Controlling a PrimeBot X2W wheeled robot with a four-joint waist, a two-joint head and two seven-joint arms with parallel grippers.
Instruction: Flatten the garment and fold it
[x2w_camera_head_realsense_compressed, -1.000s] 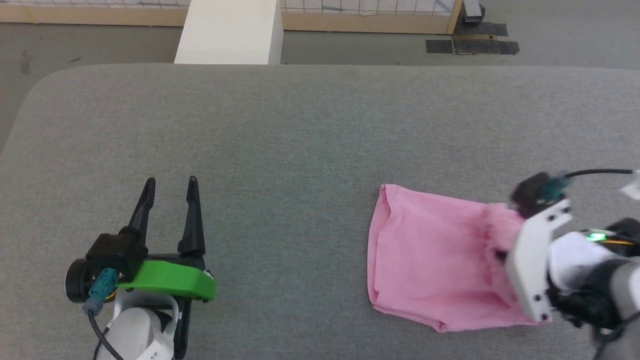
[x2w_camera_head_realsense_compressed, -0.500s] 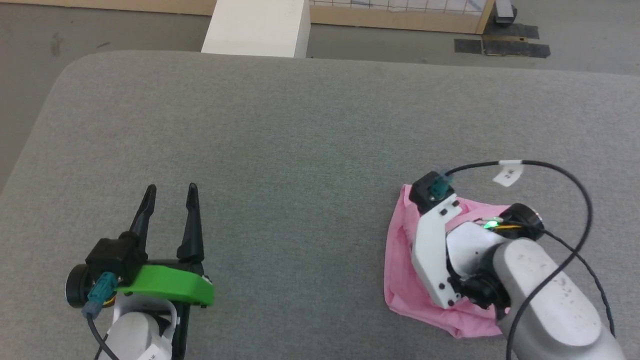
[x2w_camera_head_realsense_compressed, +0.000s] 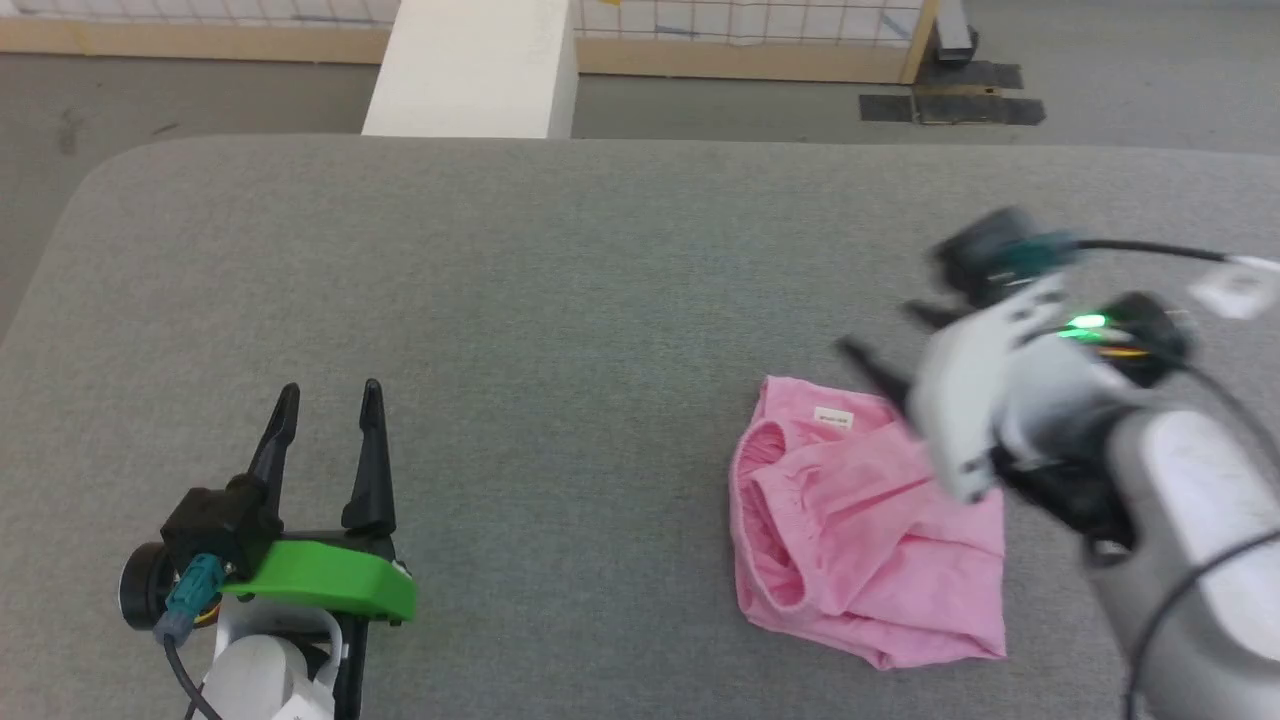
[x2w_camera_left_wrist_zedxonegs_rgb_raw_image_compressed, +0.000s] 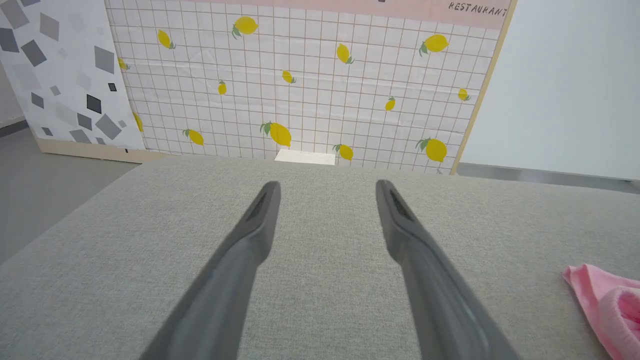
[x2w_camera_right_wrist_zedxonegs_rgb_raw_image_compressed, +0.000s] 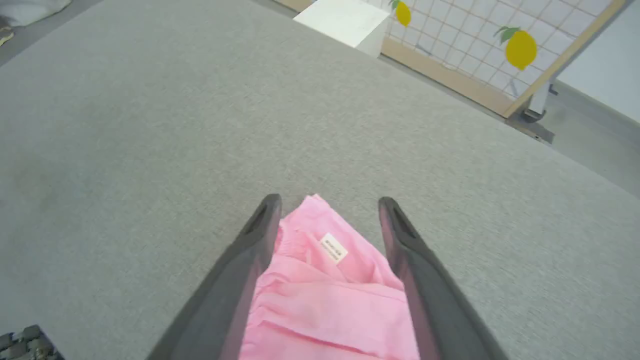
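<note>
crumpled pink garment (x2w_camera_head_realsense_compressed: 870, 530), white tag (x2w_camera_head_realsense_compressed: 834, 418) up, left gripper (x2w_camera_head_realsense_compressed: 331, 388) fingers apart, right gripper (x2w_camera_right_wrist_zedxonegs_rgb_raw_image_compressed: 325, 200) fingers apart above it

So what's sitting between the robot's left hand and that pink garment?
Nothing. In the head view, only bare grey fabric surface stretches between the open left hand and the pink garment. The left wrist view agrees.

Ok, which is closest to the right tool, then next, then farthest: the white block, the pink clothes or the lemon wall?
Right wrist view:
1. Light-pink soft cloth garment, just beneath the right tool.
2. White rectangular block, past the table edge.
3. Lemon-printed grid wall panel, behind the block.
</note>
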